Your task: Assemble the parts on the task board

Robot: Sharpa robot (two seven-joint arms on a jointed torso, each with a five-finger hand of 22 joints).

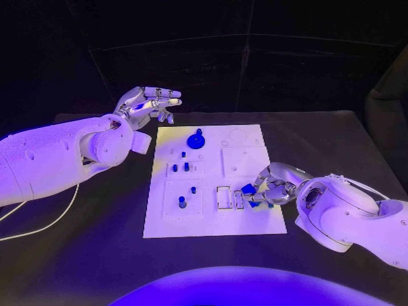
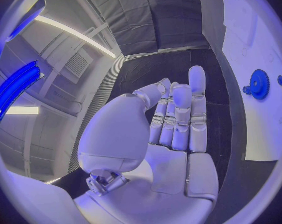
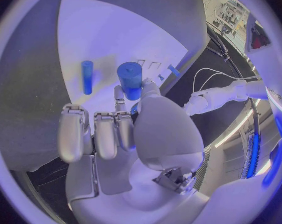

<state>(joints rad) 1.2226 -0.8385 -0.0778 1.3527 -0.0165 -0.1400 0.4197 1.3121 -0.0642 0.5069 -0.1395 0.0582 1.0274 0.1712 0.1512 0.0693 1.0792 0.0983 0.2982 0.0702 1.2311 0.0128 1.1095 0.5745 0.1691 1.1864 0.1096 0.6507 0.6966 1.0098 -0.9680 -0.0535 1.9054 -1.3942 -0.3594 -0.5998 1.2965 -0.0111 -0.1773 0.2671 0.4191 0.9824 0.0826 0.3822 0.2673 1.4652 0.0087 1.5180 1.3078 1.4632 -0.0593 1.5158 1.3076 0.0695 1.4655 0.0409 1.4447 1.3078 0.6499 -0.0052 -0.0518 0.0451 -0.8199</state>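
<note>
The task board (image 1: 215, 217) is a white rectangular plate lying flat in the middle of the dark tabletop (image 1: 85, 255), its long side running from 6 toward 12 o'clock. Its surface is divided into shallow moulded fields with small recesses. In the field toward 11 o'clock a blue gear (image 1: 196, 140) with a smaller knob above it sits on the board; in the left wrist view the same gear (image 2: 258, 83) shows fine teeth round its rim. Below it, near the board's centre-left, several short blue pegs (image 1: 180, 168) stand upright in their holes, and another blue peg (image 1: 182, 202) stands toward 7 o'clock. Two narrow rectangular slots (image 1: 224, 196) are cut in the lower middle of the board.

The right hand (image 1: 270, 186) lies over the board's edge at about 4 o'clock, just beside the slots, its fingers closed around a blue part (image 1: 249, 189). In the right wrist view that blue part (image 3: 130, 79) is a stubby cylinder pinched at the fingertips (image 3: 119, 95), with a slimmer blue peg (image 3: 86, 76) standing on the board beyond it.

The left hand (image 1: 152, 104) hovers off the board's corner at 11 o'clock, above the tabletop, holding nothing; its fingers (image 2: 178, 117) are partly curled and lie close side by side, with the thumb tip close to them.
</note>
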